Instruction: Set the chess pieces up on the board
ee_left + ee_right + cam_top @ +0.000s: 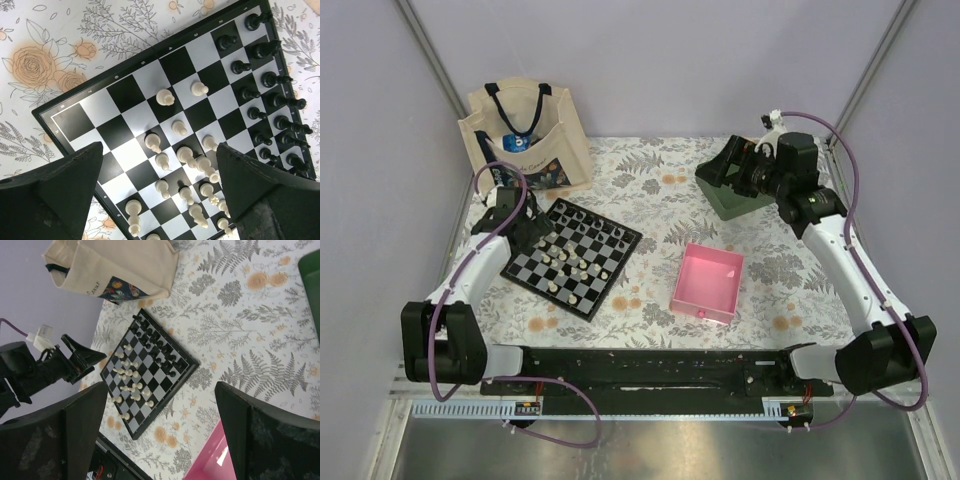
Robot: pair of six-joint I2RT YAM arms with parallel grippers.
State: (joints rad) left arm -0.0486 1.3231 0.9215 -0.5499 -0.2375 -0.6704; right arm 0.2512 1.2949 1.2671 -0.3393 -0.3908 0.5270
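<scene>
The board lies at the left on the floral cloth. Black chess pieces stand in two rows along its far edge. Cream-white chess pieces stand loosely grouped over the near half, some leaning. My left gripper hovers over the board's left edge. In the left wrist view the left gripper is open, its fingers wide apart above the white pieces and holding nothing. My right gripper is raised at the back right, far from the board. The right gripper is open and empty, looking down at the board.
A pink tray sits right of the board, near the middle. A green tray lies under the right gripper at the back right. A cream tote bag stands behind the board at the back left.
</scene>
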